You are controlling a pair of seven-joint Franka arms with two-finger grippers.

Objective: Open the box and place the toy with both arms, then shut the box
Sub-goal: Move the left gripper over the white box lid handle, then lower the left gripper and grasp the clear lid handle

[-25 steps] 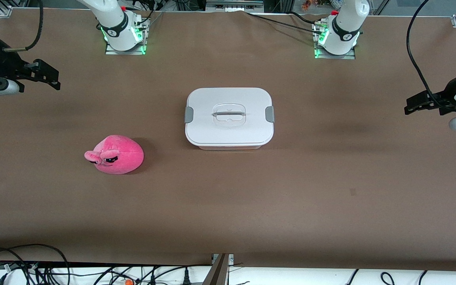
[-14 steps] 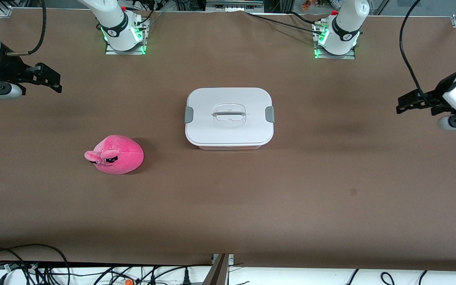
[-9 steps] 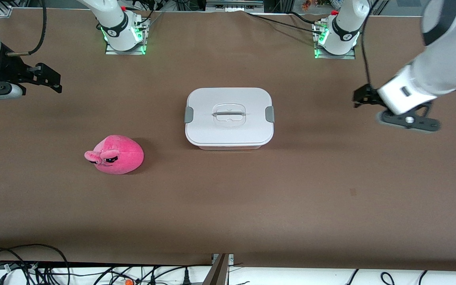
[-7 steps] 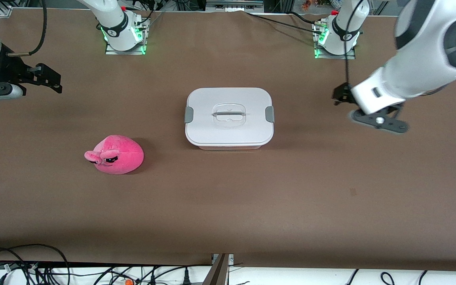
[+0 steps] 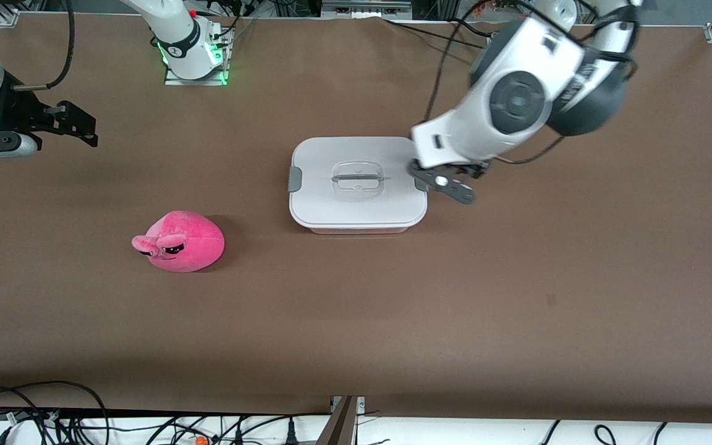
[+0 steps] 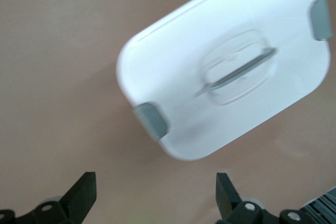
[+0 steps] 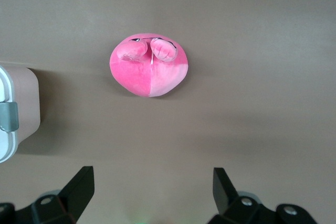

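The rounded-rectangular plastic box (image 5: 358, 184), with its white lid, grey side clips and clear recessed handle, sits shut near the middle of the brown tabletop (image 5: 517, 296), somewhat closer to the edge where the arm bases stand. The fist-sized bright pink plush toy (image 5: 178, 241) lies well apart from it, toward the right arm's end and nearer the front camera. The left gripper (image 6: 156, 195) hangs over the box's end on the left arm's side, its jaws spread wide, with one grey clip (image 6: 151, 120) showing just ahead of them in the left wrist view. The likely trouble lies here: both clips appear latched, so if the jaws come down off-centre on the clip, or pull at the lid with only one side freed, the light box could well skid or tip on the smooth tabletop instead of opening. The right gripper (image 5: 75, 125) waits with jaws apart at the tabletop's edge on the right arm's end, and it looks down on the toy in its wrist view. For now only the left arm is moving in on the box.
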